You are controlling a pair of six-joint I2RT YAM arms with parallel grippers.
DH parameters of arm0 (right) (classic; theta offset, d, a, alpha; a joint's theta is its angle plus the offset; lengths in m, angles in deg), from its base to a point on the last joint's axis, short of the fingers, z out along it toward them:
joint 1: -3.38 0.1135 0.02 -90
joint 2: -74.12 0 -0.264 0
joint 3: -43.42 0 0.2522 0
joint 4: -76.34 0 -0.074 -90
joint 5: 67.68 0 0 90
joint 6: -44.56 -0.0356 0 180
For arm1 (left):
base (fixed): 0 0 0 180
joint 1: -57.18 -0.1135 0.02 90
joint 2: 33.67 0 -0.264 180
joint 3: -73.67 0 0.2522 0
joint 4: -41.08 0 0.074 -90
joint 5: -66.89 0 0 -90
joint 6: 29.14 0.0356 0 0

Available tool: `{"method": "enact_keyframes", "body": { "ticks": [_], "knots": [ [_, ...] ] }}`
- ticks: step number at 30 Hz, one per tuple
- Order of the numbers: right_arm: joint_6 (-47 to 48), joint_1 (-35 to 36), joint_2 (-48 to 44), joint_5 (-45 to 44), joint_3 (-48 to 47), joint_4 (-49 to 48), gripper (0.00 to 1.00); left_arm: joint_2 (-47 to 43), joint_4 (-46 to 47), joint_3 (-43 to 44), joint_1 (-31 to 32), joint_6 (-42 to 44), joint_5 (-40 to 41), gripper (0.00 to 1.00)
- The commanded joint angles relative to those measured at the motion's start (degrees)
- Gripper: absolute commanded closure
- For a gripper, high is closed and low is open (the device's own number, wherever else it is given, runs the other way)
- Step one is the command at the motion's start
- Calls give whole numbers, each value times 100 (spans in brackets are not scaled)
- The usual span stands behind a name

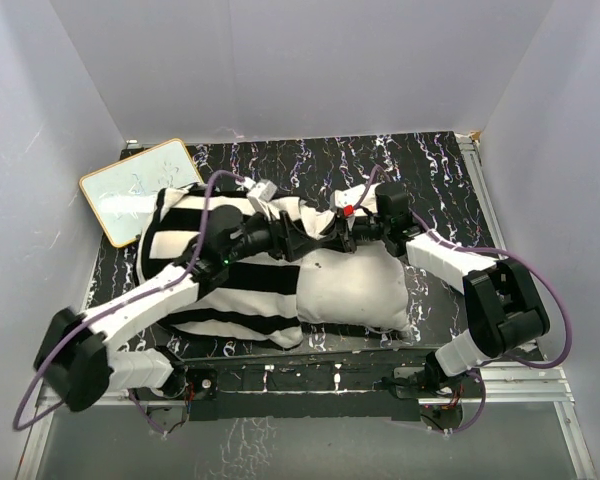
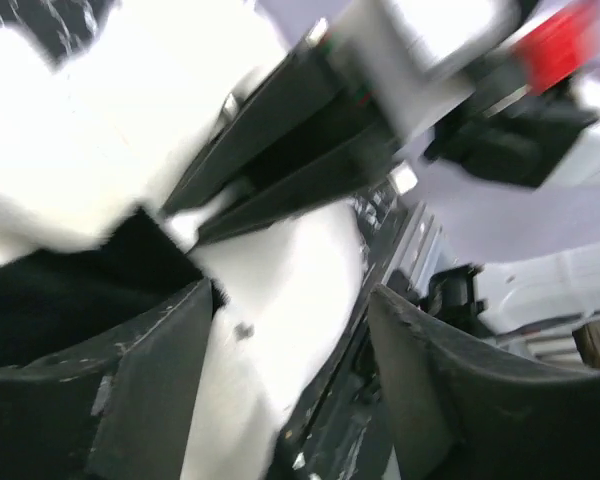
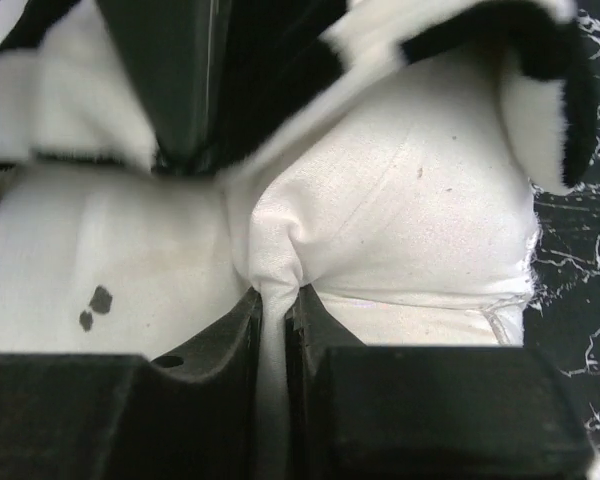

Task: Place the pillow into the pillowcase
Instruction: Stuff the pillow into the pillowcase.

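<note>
The white pillow (image 1: 355,290) lies across the middle of the table, its left part inside the striped pillowcase (image 1: 215,295). My right gripper (image 1: 327,238) is shut on a pinched fold of the pillow's fabric near its top edge; the right wrist view shows it (image 3: 276,300) clamped on the pillow (image 3: 400,210), with the pillowcase's edge (image 3: 480,35) just beyond. My left gripper (image 1: 298,243) is open at the pillowcase's mouth, facing the right gripper. In the left wrist view it (image 2: 290,320) straddles the pillow (image 2: 290,270), with black pillowcase cloth (image 2: 50,300) beside its left finger.
A small whiteboard (image 1: 140,190) leans at the table's back left corner, next to the pillowcase. White walls close in the left, back and right sides. The black marbled tabletop (image 1: 430,160) shows behind and to the right of the pillow.
</note>
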Motion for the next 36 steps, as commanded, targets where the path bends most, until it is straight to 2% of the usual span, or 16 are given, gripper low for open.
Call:
{"method": "enact_keyframes", "body": {
  "ticks": [1,5,11,18,23,24,26,29,32,36],
  "knots": [
    [359,287,170,544,197,673,92,-953,-2654,1112,25,1035,1239,34],
    [348,298,151,539,152,690,92,-588,-4674,2527,15,1377,2428,31],
    [257,300,153,612,183,622,92,1247,-6790,4806,15,1915,3483,31],
    [243,299,111,638,202,603,92,2933,-7866,6770,25,2539,3803,30],
    [248,300,116,643,210,609,92,3706,-8372,7488,24,2828,4135,33],
    [241,296,114,644,210,606,92,3787,-8383,7552,25,2881,4254,37],
    [247,297,113,630,204,611,92,3879,-8300,7651,17,2965,4488,57],
    [122,296,111,475,142,582,92,3990,-8000,7872,23,3069,4425,100],
    [-482,100,91,213,-164,449,92,4032,-7560,8379,24,3032,3733,100],
    [-1311,-527,90,-153,-1238,-111,92,3856,-6082,9219,24,2693,2167,100]
  ]
}}
